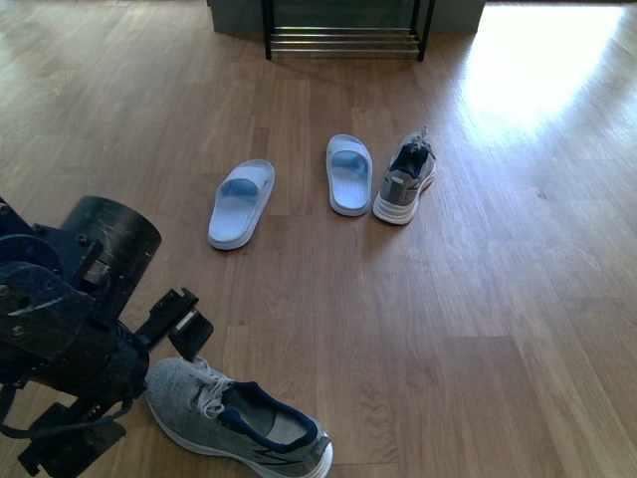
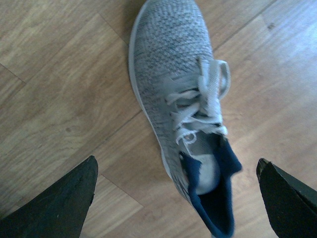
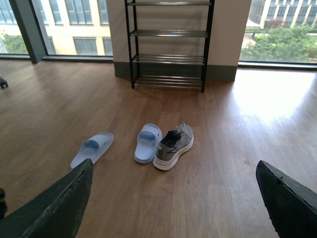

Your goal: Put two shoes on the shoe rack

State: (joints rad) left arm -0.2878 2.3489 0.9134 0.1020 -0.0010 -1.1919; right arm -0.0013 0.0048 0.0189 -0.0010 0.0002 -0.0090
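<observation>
One grey knit sneaker (image 1: 234, 418) lies on the wood floor at the front left, beside my left arm (image 1: 70, 329). In the left wrist view this sneaker (image 2: 178, 84) lies below my open left gripper (image 2: 177, 166), its navy collar between the two fingertips, untouched. The second sneaker (image 1: 403, 181) stands farther off, mid-floor; it also shows in the right wrist view (image 3: 174, 146). The black shoe rack (image 1: 343, 40) stands at the far wall, its tiers empty in the right wrist view (image 3: 168, 44). My right gripper (image 3: 174, 167) is open and empty, high above the floor.
Two pale blue slide slippers (image 1: 241, 202) (image 1: 349, 174) lie on the floor, one right beside the far sneaker. Large windows and a wall stand behind the rack. A bright sun patch (image 1: 537, 60) lies on the floor at the far right.
</observation>
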